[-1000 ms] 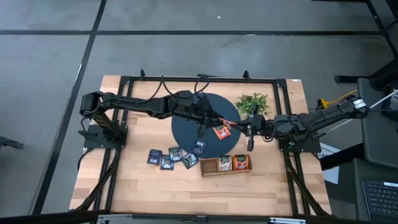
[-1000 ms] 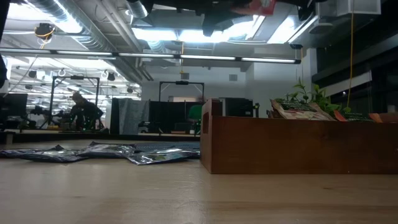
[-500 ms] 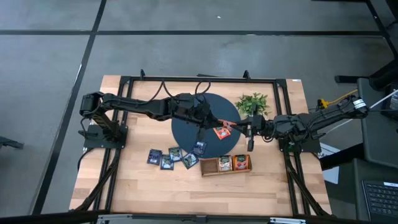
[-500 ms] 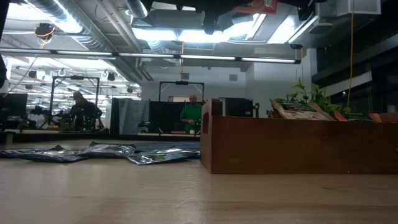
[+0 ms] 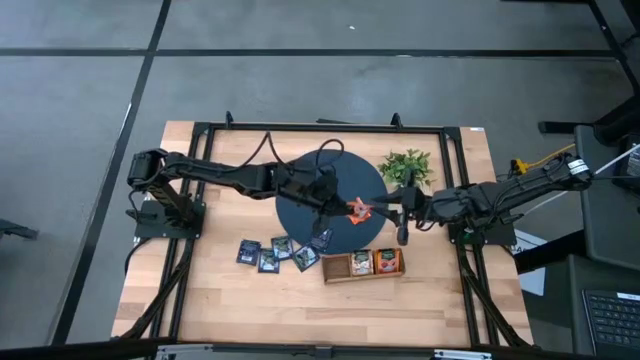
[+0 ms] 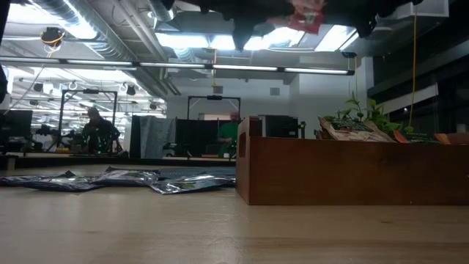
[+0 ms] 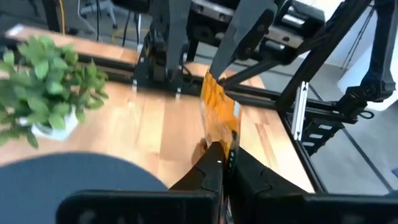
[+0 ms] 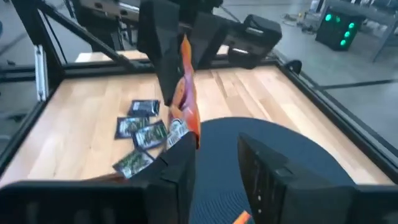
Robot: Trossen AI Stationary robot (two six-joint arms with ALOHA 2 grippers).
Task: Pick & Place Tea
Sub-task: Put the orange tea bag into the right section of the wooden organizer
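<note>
Fingers of the left gripper point(image 7: 219, 163) clamped together on the lower edge of an orange tea sachet point(image 7: 219, 115), held upright in the air above the dark round mat point(image 5: 330, 200) at the middle of the table point(image 5: 220, 290). Fingers of the right gripper point(image 8: 214, 162) standing apart, just beside the same sachet point(image 8: 185, 109), with a clear gap showing between them and nothing pinched. Looks like a hand-over between the two arms, with the sachet point(image 5: 357, 208) now carried by the left side alone.

Lying flat on the wood, near and left of the mat: a loose cluster of dark sachets point(image 5: 275, 252). Just right of them, near the front edge of the mat: the wooden tray point(image 5: 362, 264), already holding a few sachets in its compartments. Far and right of the mat: a small green plant point(image 5: 406, 166).

Step in hand, by judgement: transfer finished or nearly so, placing not yet done. Next move calls for backing the right arm clear without brushing the sachet, then carrying it toward the near side, over to the tray, lining it up with a compartment and lowering before release. Thin, floppy packet held by one edge only, so likely to swing or slip if moved sharply.
</note>
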